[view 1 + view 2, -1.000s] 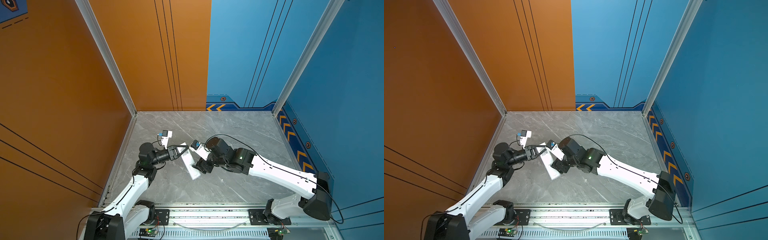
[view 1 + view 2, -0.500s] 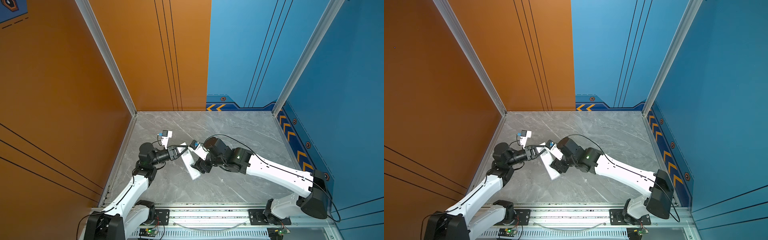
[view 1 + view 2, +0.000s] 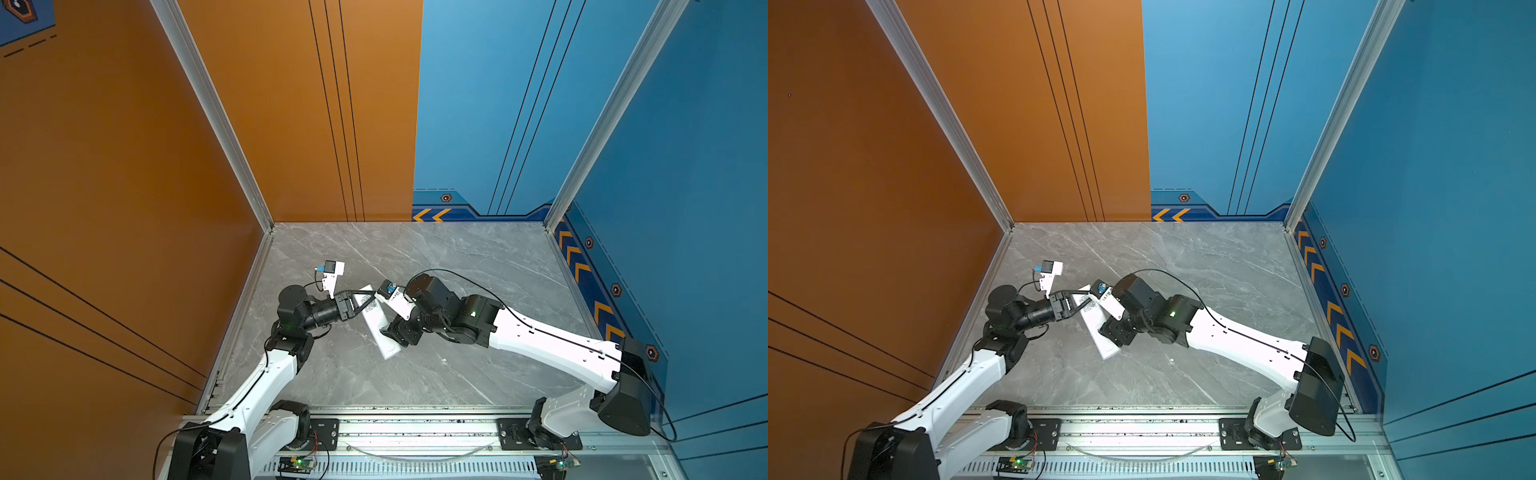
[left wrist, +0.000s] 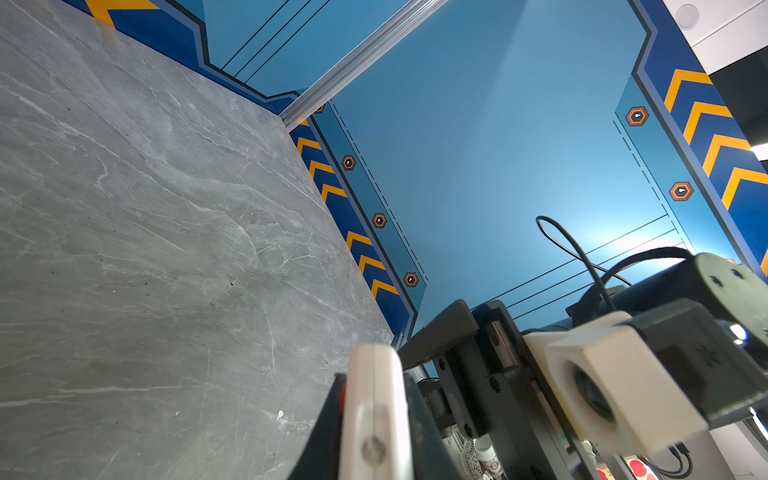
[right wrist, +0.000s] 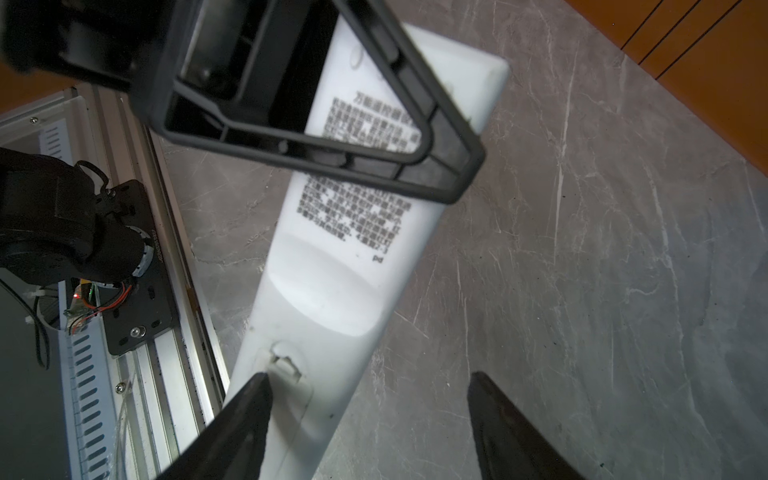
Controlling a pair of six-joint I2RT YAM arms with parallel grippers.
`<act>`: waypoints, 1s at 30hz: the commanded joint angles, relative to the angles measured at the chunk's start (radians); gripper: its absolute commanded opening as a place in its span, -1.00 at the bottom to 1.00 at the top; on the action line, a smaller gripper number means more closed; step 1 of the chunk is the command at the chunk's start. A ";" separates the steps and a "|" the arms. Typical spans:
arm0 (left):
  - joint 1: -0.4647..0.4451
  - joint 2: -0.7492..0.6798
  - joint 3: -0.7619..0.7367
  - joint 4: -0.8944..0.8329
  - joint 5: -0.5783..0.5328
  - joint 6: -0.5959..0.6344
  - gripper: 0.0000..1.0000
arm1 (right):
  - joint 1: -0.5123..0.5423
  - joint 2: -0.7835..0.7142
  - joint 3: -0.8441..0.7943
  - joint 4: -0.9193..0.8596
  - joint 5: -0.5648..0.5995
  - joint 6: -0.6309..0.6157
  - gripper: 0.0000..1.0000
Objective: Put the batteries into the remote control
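Right wrist view — left gripper (image 5: 449, 166) clamps remote control (image 5: 345, 266) (back up).

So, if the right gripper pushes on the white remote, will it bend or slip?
The remote control looks like a rigid plastic shell, so probably no bending. Its glossy back may slip. The left gripper clamps one end, so it could pivot there.

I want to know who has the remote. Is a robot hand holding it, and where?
The left gripper is shut on the remote control, clamping its printed end. The right gripper is open at the other end, holding nothing.
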 commanded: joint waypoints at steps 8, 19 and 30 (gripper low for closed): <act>-0.009 -0.017 0.042 0.036 0.031 -0.005 -1.00 | -0.013 0.041 0.020 -0.018 0.048 0.019 0.44; -0.008 -0.021 0.051 -0.071 -0.003 0.051 -1.00 | 0.001 0.017 0.051 -0.031 0.049 0.021 0.45; 0.001 -0.005 0.150 -0.462 -0.200 0.182 -1.00 | 0.012 -0.059 0.064 -0.019 0.024 0.048 0.71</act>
